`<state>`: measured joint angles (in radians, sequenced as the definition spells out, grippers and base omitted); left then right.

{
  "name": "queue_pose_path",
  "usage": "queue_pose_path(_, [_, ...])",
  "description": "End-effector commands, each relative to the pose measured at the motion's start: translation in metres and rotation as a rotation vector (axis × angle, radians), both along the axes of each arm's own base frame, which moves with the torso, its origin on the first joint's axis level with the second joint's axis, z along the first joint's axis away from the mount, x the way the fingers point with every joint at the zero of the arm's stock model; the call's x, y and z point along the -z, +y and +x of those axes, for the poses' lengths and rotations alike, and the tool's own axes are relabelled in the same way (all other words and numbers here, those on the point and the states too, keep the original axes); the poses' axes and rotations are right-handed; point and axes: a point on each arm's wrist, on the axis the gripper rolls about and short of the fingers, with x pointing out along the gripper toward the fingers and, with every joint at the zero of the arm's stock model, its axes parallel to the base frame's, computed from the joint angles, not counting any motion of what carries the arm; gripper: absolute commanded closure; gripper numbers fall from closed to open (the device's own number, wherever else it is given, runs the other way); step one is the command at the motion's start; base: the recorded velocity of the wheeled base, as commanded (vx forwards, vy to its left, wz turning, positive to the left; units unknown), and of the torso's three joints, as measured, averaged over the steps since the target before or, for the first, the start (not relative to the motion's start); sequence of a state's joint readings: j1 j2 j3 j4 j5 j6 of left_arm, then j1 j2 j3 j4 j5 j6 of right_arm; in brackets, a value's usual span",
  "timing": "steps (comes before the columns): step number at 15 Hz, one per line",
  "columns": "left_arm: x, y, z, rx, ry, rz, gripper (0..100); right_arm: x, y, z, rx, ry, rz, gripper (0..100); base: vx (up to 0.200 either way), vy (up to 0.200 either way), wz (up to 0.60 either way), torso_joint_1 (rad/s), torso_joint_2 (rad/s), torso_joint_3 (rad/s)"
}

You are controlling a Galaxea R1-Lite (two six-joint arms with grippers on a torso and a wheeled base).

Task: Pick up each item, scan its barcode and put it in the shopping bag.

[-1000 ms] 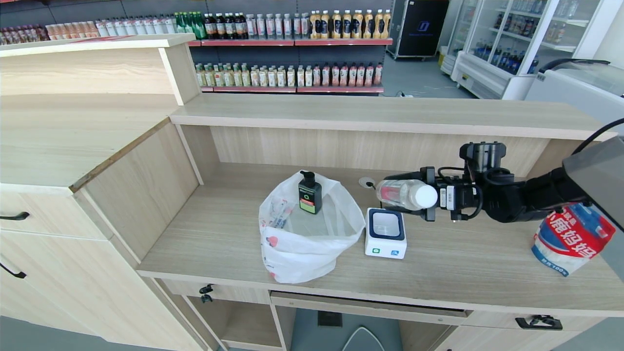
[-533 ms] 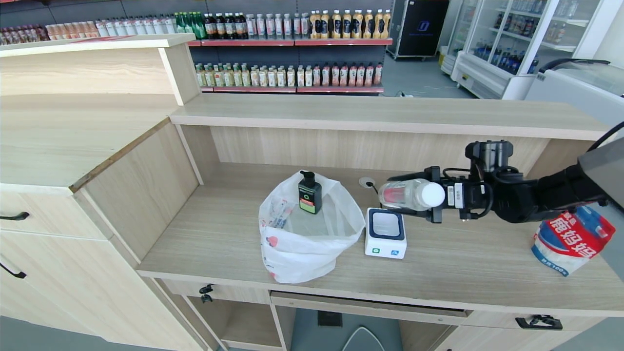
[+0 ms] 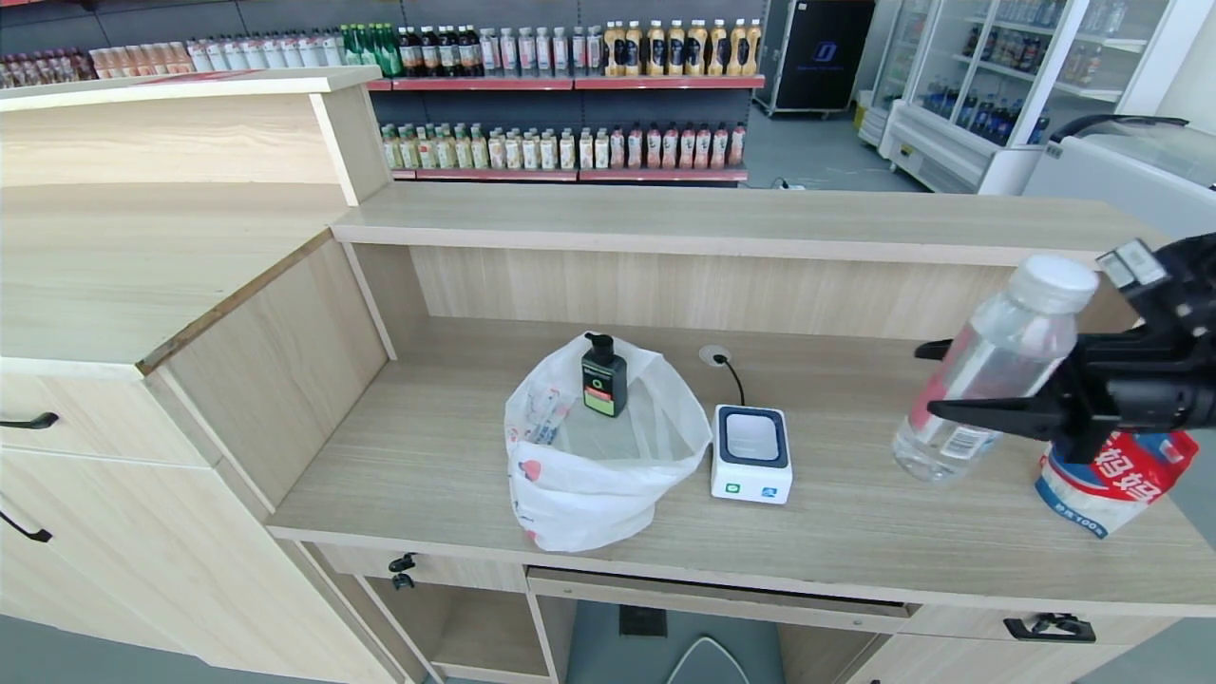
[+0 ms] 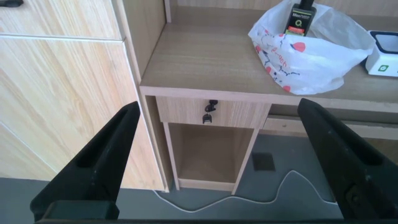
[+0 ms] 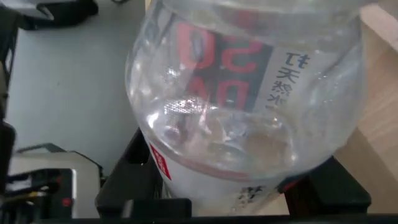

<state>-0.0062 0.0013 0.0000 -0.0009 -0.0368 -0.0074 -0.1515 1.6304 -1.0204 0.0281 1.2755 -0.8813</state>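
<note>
My right gripper (image 3: 959, 380) is shut on a clear water bottle (image 3: 997, 366) with a white cap, held tilted in the air at the counter's right side, base down and cap up to the right. The same water bottle (image 5: 242, 106) shows close up in the right wrist view with its red-and-white label. A white shopping bag (image 3: 594, 446) stands open mid-counter with a black pump bottle (image 3: 603, 377) upright inside. The white barcode scanner (image 3: 751, 453) sits just right of the bag. My left gripper (image 4: 217, 162) hangs open above counter height, off to the left, near the drawers; the bag (image 4: 311, 46) lies beyond it.
A blue, white and red packet (image 3: 1111, 475) stands at the counter's right end, behind the held bottle. The scanner's cable runs to a hole (image 3: 712, 356) in the counter. A raised wooden ledge (image 3: 741, 223) borders the back, cabinet walls the left. A drawer key (image 4: 209, 112) hangs under the counter edge.
My right arm has swung the bottle away from above the scanner, right and toward me, turning it from lying sideways to tilted nearly upright. The bag and scanner have not moved.
</note>
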Motion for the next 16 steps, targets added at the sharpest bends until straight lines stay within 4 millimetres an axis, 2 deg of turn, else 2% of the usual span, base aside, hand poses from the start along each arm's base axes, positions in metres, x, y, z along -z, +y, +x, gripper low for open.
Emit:
queue_pose_path(1, [0.000,0.000,0.000,0.000,0.000,0.000,0,-0.030,-0.021,-0.095,0.258,0.216,0.153,100,0.000,0.000,0.00,0.000,0.00,0.000])
queue_pose_path(3, [0.000,0.000,0.000,0.000,0.001,0.000,0,-0.032,-0.020,-0.130,0.486,0.282,0.185,100,0.000,0.000,0.00,0.000,0.00,0.000])
queue_pose_path(4, [0.000,0.000,0.000,0.000,0.000,0.000,0,-0.031,-0.018,-0.139,0.584,0.322,0.201,100,0.000,0.000,0.00,0.000,0.00,0.000])
queue_pose_path(6, [0.000,0.000,0.000,0.000,0.000,0.000,0,-0.027,-0.017,-0.142,0.734,0.403,0.239,100,0.000,0.000,0.00,0.000,0.00,0.000])
queue_pose_path(10, [0.000,0.000,0.000,0.000,0.001,0.000,0,-0.051,-0.006,-0.124,1.057,0.273,0.179,100,0.000,0.000,0.00,0.000,0.00,0.000])
queue_pose_path(12, [0.000,0.000,0.000,0.000,0.001,0.000,0,-0.044,0.001,-0.110,1.177,0.155,0.218,100,0.000,0.000,0.00,0.000,0.00,0.000])
queue_pose_path(14, [0.000,0.000,0.000,0.000,0.000,0.000,0,-0.027,0.016,-0.104,1.227,0.073,0.224,100,0.000,0.000,0.00,0.000,0.00,0.000])
queue_pose_path(15, [0.000,0.000,0.000,0.000,0.001,0.000,0,-0.019,0.023,-0.101,1.313,0.041,0.219,100,0.000,0.000,0.00,0.000,0.00,0.000])
queue_pose_path(16, [0.000,0.000,0.000,0.000,0.001,0.000,0,-0.019,0.031,-0.098,1.346,0.020,0.217,100,0.000,0.000,0.00,0.000,0.00,0.000])
